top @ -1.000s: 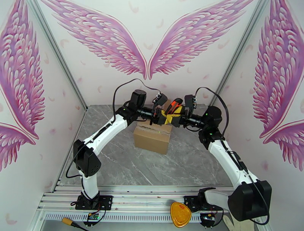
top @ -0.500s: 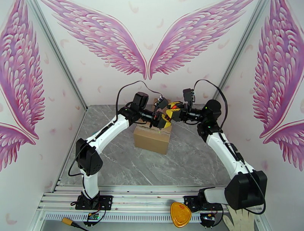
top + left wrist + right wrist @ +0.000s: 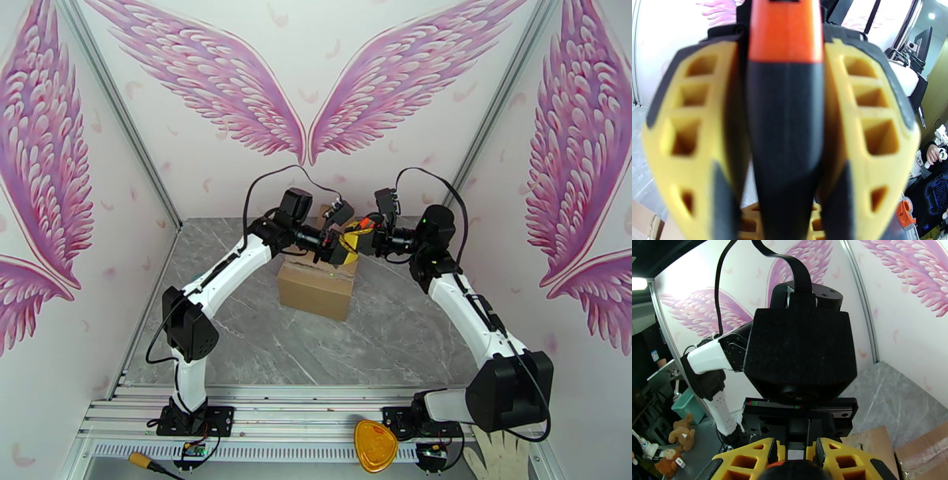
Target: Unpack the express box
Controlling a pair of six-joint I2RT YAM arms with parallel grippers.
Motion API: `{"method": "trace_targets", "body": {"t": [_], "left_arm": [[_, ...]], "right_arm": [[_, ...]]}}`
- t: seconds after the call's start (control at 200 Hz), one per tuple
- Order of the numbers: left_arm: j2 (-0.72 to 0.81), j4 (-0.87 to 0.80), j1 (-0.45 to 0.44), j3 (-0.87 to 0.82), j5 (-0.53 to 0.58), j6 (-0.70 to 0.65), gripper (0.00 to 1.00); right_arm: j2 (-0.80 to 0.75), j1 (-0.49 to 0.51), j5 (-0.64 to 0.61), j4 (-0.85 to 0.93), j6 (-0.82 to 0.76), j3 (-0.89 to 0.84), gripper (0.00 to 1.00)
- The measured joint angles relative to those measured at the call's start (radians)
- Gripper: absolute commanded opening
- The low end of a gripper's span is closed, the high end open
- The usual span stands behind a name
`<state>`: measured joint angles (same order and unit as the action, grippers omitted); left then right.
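Box (image 3: pixel 314 290) on surface (image 3: pixel 395 339), seemingly still shut; unpacking not started. Left gripper (image 3: pixel 340 251) pinches orange-black tool (image 3: pixel 784 118) above it; right gripper (image 3: pixel 363 233) at tool, grip unclear.

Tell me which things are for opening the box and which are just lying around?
For the job: cardboard box; orange-and-black tool, clamped in the left end effector.
Just lying about: yellow-orange plastic piece on the near rail; pale glove at the near right corner.

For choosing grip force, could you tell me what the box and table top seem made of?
The box is plain brown and matte: likely cardboard. The table top is grey with pale veins: stone or marble-print laminate, unclear.
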<state>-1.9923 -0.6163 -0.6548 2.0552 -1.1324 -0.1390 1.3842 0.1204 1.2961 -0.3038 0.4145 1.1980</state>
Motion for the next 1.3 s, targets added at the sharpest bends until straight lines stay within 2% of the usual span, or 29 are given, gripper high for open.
{"method": "trace_targets", "body": {"t": [0.31,0.335,0.365,0.42,0.465,0.5,0.545,0.57,0.725,0.85,1.034,1.169,1.304], "left_arm": [[-0.037,-0.101,-0.002,0.068,0.009,-0.068,0.01],[-0.04,-0.106,-0.002,0.072,0.01,-0.074,0.07],[-0.041,-0.111,-0.002,0.076,0.011,-0.08,0.19],[-0.044,-0.12,-0.002,0.085,0.021,-0.093,0.32],[-0.045,-0.129,-0.002,0.091,0.034,-0.095,0.54],[-0.047,-0.134,-0.002,0.098,0.049,-0.093,0.66],[-0.048,-0.137,-0.001,0.106,0.069,-0.088,0.91],[-0.048,-0.136,0.002,0.11,0.085,-0.085,0.98],[-0.046,-0.105,0.022,0.114,0.196,-0.035,0.99],[0.015,-0.039,0.06,-0.007,0.327,0.015,0.99],[0.18,0.018,0.079,-0.224,0.669,0.117,0.99],[0.364,0.091,0.077,-0.438,0.925,0.242,0.99],[0.497,0.136,0.084,-0.602,1.112,0.387,0.99]], "right_arm": [[-0.005,-0.002,-0.005,0.071,-0.055,0.0,0.11],[-0.006,-0.002,-0.006,0.073,-0.058,0.0,0.1],[-0.007,-0.002,-0.008,0.074,-0.063,0.0,0.09],[-0.008,-0.002,-0.011,0.076,-0.073,0.0,0.08],[-0.01,-0.002,-0.016,0.074,-0.087,0.0,0.07],[-0.011,0.0,-0.024,0.075,-0.1,-0.001,0.07],[-0.016,0.0,-0.037,0.077,-0.12,-0.005,0.07],[-0.019,0.0,-0.047,0.077,-0.131,-0.01,0.07],[-0.061,0.0,-0.139,0.074,-0.208,-0.06,0.05],[-0.09,-0.005,-0.241,0.06,-0.264,-0.099,0.05],[-0.127,-0.011,-0.417,0.037,-0.342,-0.163,0.07],[-0.119,-0.005,-0.464,0.021,-0.364,-0.166,0.07],[-0.071,0.039,-0.483,0.007,-0.382,-0.154,0.07]]}}
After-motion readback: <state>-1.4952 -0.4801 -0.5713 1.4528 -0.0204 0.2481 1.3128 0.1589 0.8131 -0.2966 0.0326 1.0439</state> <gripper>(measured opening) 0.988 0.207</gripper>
